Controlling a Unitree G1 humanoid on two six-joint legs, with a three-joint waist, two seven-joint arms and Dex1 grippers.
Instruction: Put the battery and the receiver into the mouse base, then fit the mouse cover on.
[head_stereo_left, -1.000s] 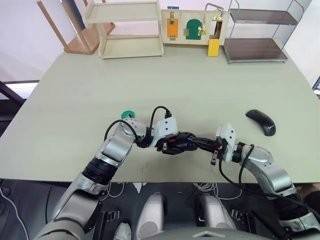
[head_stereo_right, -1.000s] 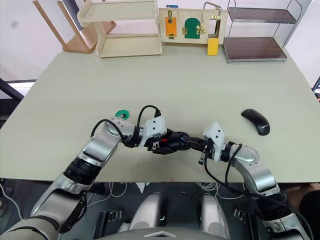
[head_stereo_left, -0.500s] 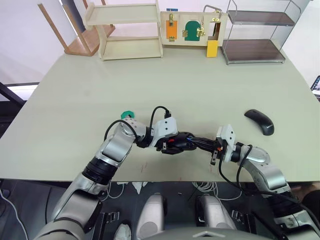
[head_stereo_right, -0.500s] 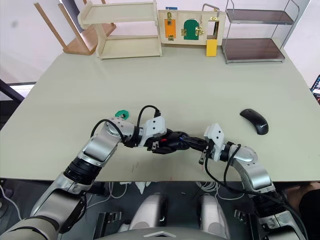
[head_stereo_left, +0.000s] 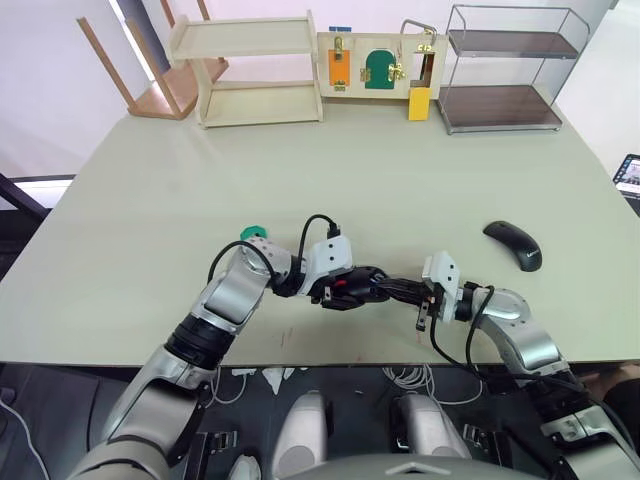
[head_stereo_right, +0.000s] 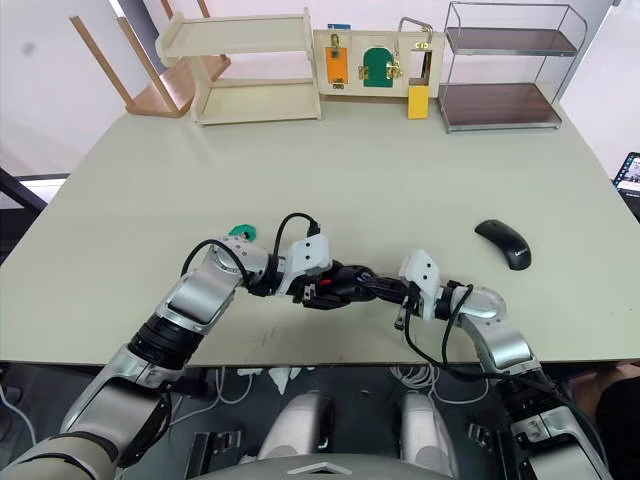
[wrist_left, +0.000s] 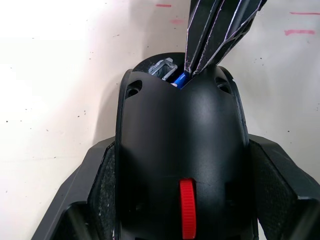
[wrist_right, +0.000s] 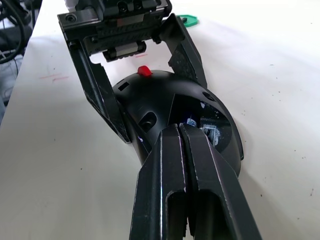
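Left wrist view: the left gripper (wrist_left: 182, 200) clamps the mouse base (wrist_left: 180, 150) near the table's near edge; the right gripper (wrist_left: 192, 72), fingers together, presses its tips against the blue battery (wrist_left: 180, 80) at its open compartment. Mouse cover (head_stereo_left: 513, 244) lies far right.

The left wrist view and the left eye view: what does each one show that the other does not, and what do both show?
The left wrist view shows the blue battery at the right gripper tips, inside the hollow compartment. The left eye view shows the mouse cover lying apart on the table, and the green disc. Both show the mouse base clamped in the left gripper.
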